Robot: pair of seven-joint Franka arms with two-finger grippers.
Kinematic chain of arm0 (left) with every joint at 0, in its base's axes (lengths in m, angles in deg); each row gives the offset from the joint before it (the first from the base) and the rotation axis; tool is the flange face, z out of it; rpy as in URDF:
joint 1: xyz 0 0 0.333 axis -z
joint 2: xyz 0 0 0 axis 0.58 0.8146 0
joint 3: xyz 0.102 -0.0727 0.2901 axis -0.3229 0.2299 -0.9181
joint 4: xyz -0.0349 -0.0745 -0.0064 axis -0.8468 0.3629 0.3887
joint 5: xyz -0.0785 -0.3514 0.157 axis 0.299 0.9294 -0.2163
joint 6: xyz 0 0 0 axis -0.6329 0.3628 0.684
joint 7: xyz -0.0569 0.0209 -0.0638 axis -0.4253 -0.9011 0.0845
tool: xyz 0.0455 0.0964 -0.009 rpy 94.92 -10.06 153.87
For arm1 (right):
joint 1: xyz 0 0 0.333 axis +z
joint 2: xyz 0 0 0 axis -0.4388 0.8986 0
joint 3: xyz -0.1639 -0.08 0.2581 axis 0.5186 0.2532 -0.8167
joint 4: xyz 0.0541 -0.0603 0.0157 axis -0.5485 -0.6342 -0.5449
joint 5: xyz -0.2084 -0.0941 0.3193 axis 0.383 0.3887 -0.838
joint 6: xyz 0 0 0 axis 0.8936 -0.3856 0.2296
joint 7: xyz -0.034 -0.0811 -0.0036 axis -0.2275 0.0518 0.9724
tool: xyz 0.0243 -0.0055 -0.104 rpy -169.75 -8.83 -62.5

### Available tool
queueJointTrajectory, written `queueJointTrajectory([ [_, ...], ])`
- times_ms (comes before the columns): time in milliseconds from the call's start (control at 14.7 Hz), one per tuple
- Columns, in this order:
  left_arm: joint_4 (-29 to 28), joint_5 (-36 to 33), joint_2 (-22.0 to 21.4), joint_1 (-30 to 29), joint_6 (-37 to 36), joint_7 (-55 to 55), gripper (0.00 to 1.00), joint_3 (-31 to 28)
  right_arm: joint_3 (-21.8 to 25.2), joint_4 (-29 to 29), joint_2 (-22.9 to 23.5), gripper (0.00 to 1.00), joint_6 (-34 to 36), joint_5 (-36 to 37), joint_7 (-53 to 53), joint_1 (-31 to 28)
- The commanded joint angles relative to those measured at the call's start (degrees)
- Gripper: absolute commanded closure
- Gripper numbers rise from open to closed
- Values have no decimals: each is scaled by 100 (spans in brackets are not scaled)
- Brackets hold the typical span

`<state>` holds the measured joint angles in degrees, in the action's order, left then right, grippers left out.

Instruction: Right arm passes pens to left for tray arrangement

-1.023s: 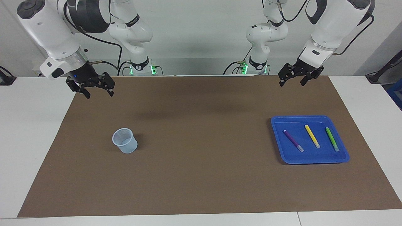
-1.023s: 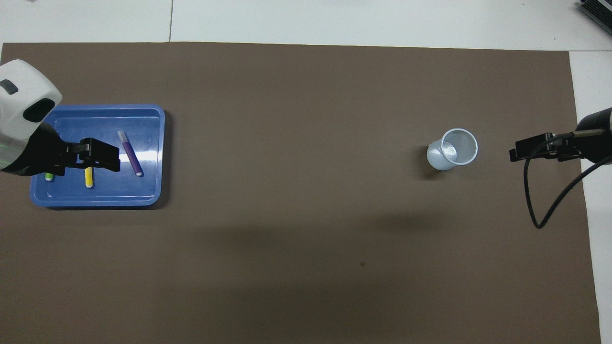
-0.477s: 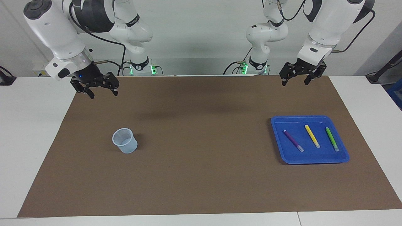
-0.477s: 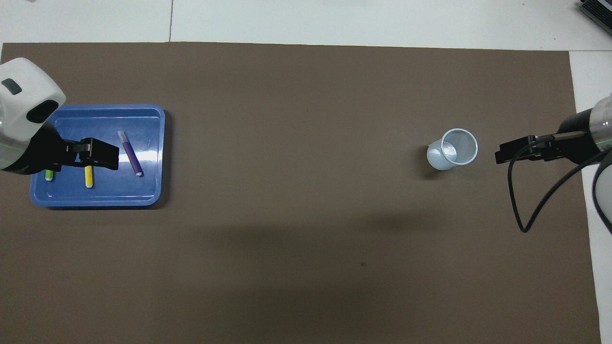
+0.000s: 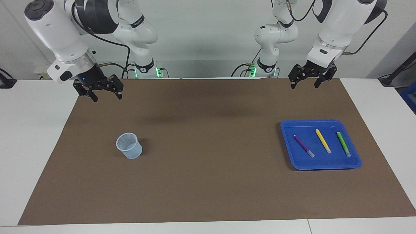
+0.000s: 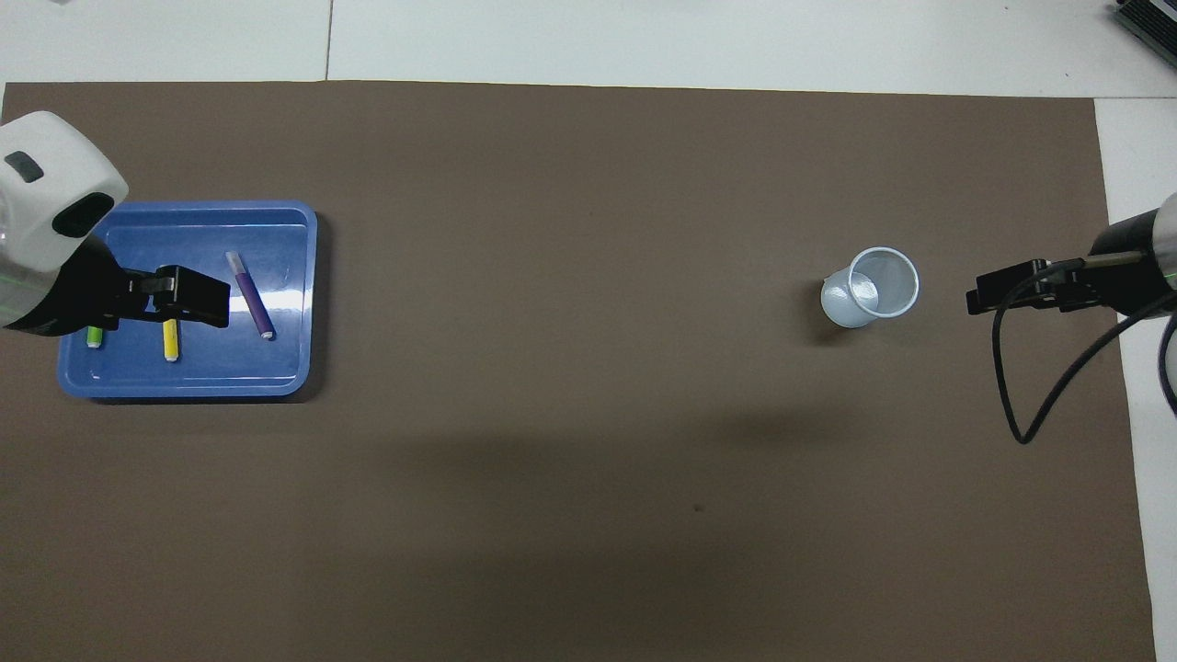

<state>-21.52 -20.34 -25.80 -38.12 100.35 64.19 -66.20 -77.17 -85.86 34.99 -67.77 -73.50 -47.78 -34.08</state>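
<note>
Facing view: three slim marker pens, purple (image 5: pixel 303 146), yellow (image 5: pixel 323 141), green (image 5: pixel 343 144), lay side by side in the shallow blue plastic tray (image 5: pixel 354 164), long axes running toward the robots. Left gripper (image 5: pixel 308 79) stayed above the tray, jaws open, empty. Right gripper (image 5: pixel 102 92), jaws open and empty, had stayed at the same height; pens unchanged.

A shallow blue tray (image 5: pixel 320 164) is seen toward the left arm's end of the table. Three pens are laid in it side by side, apart: purple (image 5: pixel 303 146), yellow (image 5: pixel 323 141), green (image 5: pixel 343 144).
</note>
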Motion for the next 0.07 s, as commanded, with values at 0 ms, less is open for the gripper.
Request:
queueJointTrajectory([
  [0,-101,-76,-107,83,69,-76,0,-83,-55,-169,-150,0,-25,113,73,-30],
])
